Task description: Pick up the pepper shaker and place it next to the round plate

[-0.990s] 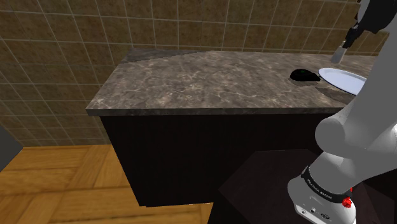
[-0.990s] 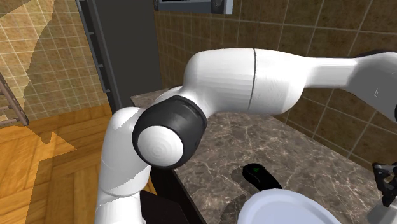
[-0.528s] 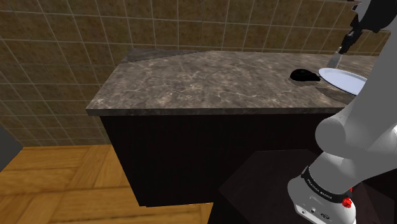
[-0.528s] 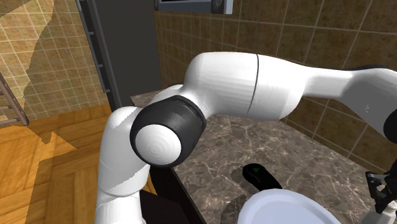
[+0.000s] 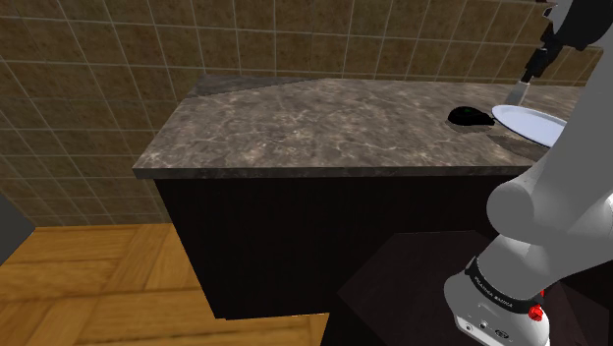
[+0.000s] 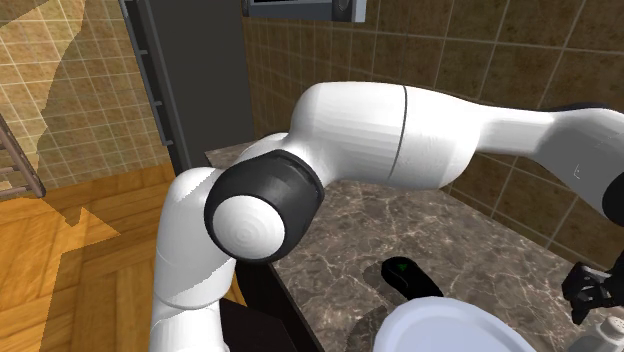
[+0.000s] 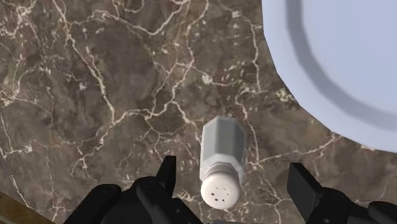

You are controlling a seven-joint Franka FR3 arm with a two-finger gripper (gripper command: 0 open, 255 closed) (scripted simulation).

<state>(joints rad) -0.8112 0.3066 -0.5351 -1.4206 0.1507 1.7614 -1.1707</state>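
Though plate (image 7: 343, 57) is cut off, shaker (image 7: 221, 159) btwn spread fingers (image 7: 304, 186), untouched.

A home kitchen: a marbled brown stone countertop (image 5: 324, 128) on dark base cabinets (image 5: 295, 236), brown tiled walls (image 5: 98, 49), wood parquet floor (image 5: 88, 285), a white plate (image 5: 535, 120).

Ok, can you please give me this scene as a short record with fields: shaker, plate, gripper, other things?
shaker: shaker, grey, upright on the marbled counter, close to the plate, not touching it
plate: plate, white, round
gripper: gripper, open, above the shaker, fingers on either side, not touching
other: small black object near the plate
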